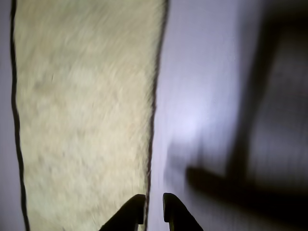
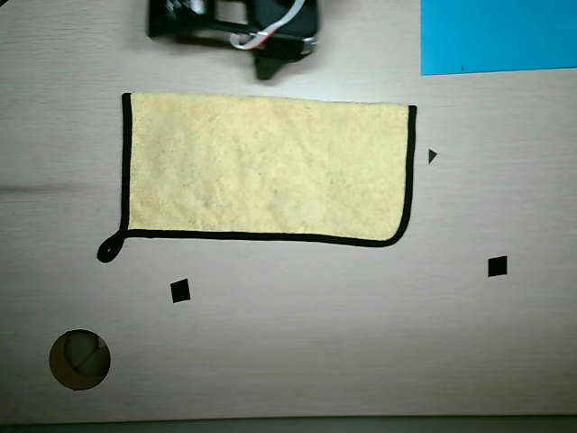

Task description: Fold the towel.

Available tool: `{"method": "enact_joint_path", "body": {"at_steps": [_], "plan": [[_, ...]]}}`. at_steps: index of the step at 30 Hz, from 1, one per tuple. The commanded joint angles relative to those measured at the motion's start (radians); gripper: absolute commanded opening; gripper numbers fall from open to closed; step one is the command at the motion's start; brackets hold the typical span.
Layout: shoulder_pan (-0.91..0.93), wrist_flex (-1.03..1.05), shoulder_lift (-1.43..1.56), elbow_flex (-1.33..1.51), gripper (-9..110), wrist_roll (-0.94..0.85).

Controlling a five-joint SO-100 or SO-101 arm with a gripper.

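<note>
The towel point(image 2: 266, 171) is a pale yellow fuzzy rectangle lying flat on the table, with black trim on its left, right and near edges and a small black loop point(image 2: 108, 250) at its lower-left corner in the overhead view. My gripper point(image 2: 267, 69) hangs just beyond the towel's far edge and holds nothing. In the wrist view the towel point(image 1: 84, 110) fills the left half. My gripper point(image 1: 154, 208) shows at the bottom over the towel's right trim, with its dark fingertips point(image 1: 135, 204) a narrow gap apart and nothing between them.
A smooth bright blue sheet point(image 2: 499, 36) lies at the top right. Small black markers point(image 2: 180, 290) point(image 2: 497, 266) point(image 2: 432, 155) sit on the wooden table point(image 2: 315, 343). A round hole point(image 2: 79, 359) is at the lower left. My gripper point(image 2: 225, 20) is at the top centre.
</note>
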Motion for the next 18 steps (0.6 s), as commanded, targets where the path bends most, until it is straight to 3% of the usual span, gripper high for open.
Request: {"method": "enact_joint_path", "body": {"at_steps": [1, 9, 18], "plan": [[0.087, -0.072, -0.084, -0.097, 8, 0.137], [0.175, -0.233, -0.37, -0.21, 13, 0.311], [0.23, -0.371, -0.635, -0.345, 14, 0.273]]}}
